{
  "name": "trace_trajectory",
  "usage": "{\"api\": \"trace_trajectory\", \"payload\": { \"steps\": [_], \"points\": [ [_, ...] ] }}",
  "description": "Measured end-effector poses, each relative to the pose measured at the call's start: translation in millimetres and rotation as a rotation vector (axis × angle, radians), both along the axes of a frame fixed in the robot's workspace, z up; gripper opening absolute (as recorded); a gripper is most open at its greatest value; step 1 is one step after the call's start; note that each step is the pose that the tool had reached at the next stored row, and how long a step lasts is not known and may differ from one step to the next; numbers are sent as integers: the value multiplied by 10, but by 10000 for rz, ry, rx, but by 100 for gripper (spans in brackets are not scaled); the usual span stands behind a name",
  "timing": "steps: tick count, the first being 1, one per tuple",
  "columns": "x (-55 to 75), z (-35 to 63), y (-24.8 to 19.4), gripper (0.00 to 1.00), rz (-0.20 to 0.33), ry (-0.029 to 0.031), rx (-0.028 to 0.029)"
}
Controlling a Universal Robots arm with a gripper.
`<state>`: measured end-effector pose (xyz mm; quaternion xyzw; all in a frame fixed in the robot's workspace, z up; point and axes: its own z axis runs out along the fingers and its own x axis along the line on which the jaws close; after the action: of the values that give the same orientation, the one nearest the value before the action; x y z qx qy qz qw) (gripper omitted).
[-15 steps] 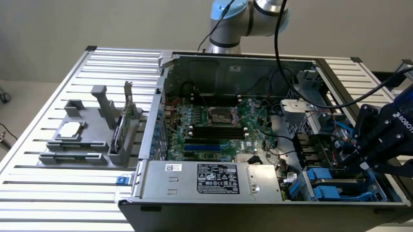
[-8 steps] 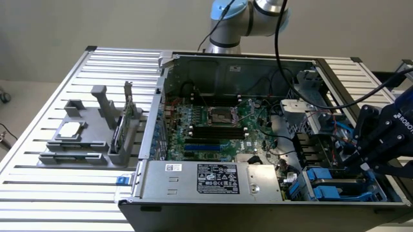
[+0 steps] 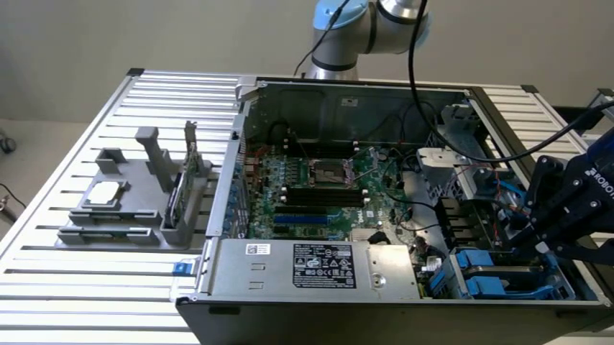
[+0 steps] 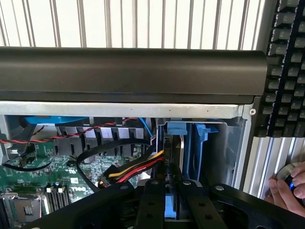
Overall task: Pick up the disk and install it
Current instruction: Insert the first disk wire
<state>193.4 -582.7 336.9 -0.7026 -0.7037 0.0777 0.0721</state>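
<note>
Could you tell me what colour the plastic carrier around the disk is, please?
Blue; the carrier shows best in the wrist view.

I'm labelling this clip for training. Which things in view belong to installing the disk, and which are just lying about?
Part of the job:
- end effector, down at the drive bay
- disk, on edge in its blue carrier between the end effector's fingers
- open computer case

Lying about:
- grey holder with a processor chip and a circuit card
- keyboard
- a person's hand

A robotics lab or test bench, slatted aluminium table, open computer case with bare motherboard — grey fixture stand, keyboard beside it, plain wall behind.
</note>
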Motion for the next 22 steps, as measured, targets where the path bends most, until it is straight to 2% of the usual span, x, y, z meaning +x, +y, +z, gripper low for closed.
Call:
{"api": "trace_trajectory", "payload": {
  "steps": [8, 15, 22],
  "points": [
    [0, -6, -20, 17, 0, 0, 34],
    [0, -17, -21, 17, -1, 0, 116],
    [0, -14, -32, 17, -1, 6, 115]
  ]
}}
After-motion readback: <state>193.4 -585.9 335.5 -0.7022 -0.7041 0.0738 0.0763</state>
